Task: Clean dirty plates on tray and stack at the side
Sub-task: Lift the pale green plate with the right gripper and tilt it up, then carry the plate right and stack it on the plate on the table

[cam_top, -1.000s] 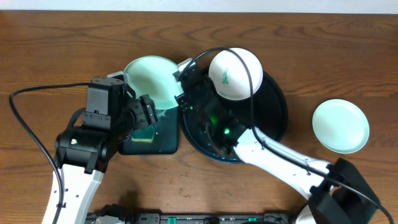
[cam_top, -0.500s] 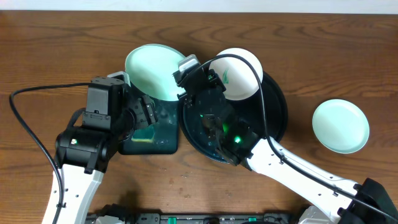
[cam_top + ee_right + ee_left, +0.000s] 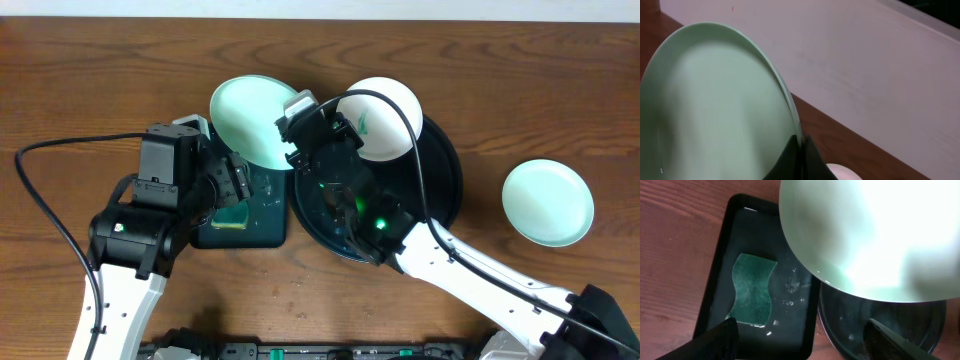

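1. left fingers (image 3: 232, 185): spread wide, empty, hovering over the rectangular tray (image 3: 268, 228), where the sponge (image 3: 752, 292) lies.
2. held plate (image 3: 250, 120): upper centre-left of frame, tilted, in the air above that tray's top edge. No smear visible on it.
3. right fingers (image 3: 800, 150): clenched on its rim.
4. round tray (image 3: 440, 190), centre: smeared plate (image 3: 385, 132) on it, uncleaned.
5. far right on the desk (image 3: 100, 60): clean plate (image 3: 547, 202). My read: one done, one in progress, one left, no stack yet.

The right arm (image 3: 470, 265) partly hides the tray (image 3: 446, 165).
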